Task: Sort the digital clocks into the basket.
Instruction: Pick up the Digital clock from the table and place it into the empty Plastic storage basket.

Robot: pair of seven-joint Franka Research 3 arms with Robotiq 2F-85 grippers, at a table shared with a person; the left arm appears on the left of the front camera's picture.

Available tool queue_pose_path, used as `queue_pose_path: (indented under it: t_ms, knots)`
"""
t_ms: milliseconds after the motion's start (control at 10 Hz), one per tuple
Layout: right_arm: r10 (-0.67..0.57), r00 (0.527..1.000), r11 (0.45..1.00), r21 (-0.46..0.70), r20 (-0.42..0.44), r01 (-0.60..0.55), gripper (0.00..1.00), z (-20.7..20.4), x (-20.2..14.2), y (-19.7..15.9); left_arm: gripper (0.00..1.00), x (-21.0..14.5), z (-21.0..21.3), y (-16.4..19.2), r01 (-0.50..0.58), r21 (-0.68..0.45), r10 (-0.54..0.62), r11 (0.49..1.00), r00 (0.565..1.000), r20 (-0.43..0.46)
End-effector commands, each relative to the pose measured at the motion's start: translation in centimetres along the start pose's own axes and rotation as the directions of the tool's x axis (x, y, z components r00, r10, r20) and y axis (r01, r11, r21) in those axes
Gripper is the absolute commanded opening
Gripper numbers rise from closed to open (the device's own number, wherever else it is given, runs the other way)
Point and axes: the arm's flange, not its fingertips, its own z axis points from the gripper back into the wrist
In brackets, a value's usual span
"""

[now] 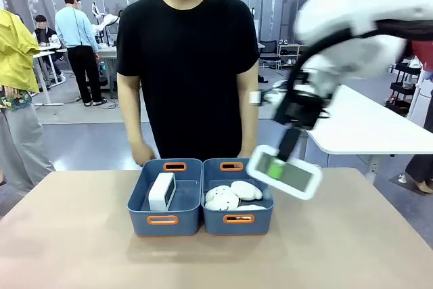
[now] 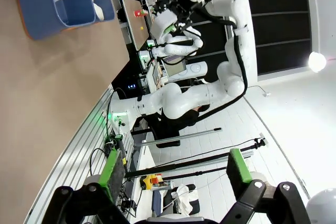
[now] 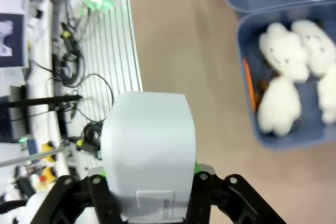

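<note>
A white digital clock (image 1: 292, 178) with a dark face hangs tilted in the air just right of the two bins, my right gripper (image 1: 275, 166) shut on it. The right wrist view shows that clock's white back (image 3: 149, 148) clamped in my right gripper (image 3: 152, 184) above the tabletop. Another digital clock (image 1: 162, 191) stands inside the left blue basket (image 1: 163, 220). My left gripper (image 2: 174, 174) is open and holds nothing, its green pads (image 2: 113, 168) wide apart, pointing across the room away from the bins.
The right blue bin (image 1: 239, 220) (image 3: 247, 85) holds white cloud-shaped soft items (image 1: 231, 195) (image 3: 286, 51). A person in black stands at the far edge, hands (image 1: 142, 154) behind the bins. A bin (image 2: 50, 17) shows in the left wrist view's top corner.
</note>
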Motion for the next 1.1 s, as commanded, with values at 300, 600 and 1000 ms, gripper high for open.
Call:
queue_pose_path:
  t_ms: [300, 600, 1000]
  knots:
    - [-0.106, 0.979, 0.994, -0.060, -0.177, 0.096, 0.06, -2.1, 11.3, -6.1, 1.00, 0.3, 0.1, -0.2, -0.014, 0.018, 0.014, 1.000, 1.000, 0.001]
    - [-0.072, 0.986, 0.996, -0.060, -0.152, 0.063, 0.06, -3.3, 10.6, -6.4, 1.00, 0.3, 0.1, -0.2, -0.014, 0.018, 0.014, 1.000, 1.000, 0.001]
    - [-0.086, 0.992, 0.982, -0.175, -0.091, 0.069, 0.51, -3.2, 8.6, -7.4, 1.00, 0.3, 0.1, -0.2, -0.014, 0.018, 0.014, 1.000, 1.000, 0.001]
